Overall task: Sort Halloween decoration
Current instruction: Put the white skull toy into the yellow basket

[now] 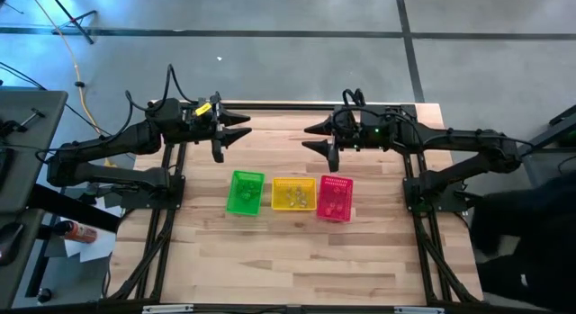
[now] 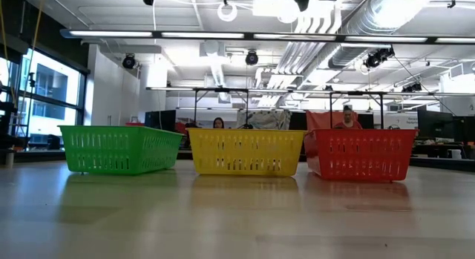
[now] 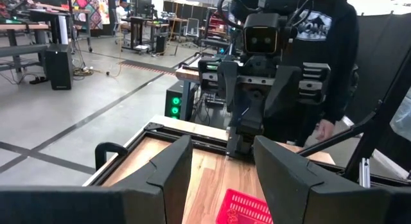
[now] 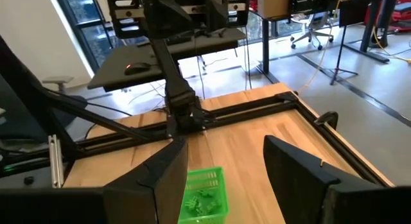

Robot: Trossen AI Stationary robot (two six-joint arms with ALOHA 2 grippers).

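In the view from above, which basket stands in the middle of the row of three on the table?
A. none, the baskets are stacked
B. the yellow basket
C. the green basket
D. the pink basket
B. The yellow basket stands between the green basket on one side and the pink basket on the other, all three side by side on the table, not stacked.

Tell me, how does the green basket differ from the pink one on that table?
The green basket sits at the left end of the row, nearest the left gripper; the pink basket sits at the right end, nearer the right gripper. Green trinkets lie in the green one; the pink one's contents are too small to make out. Both are slotted plastic baskets of similar size, flanking the yellow basket.
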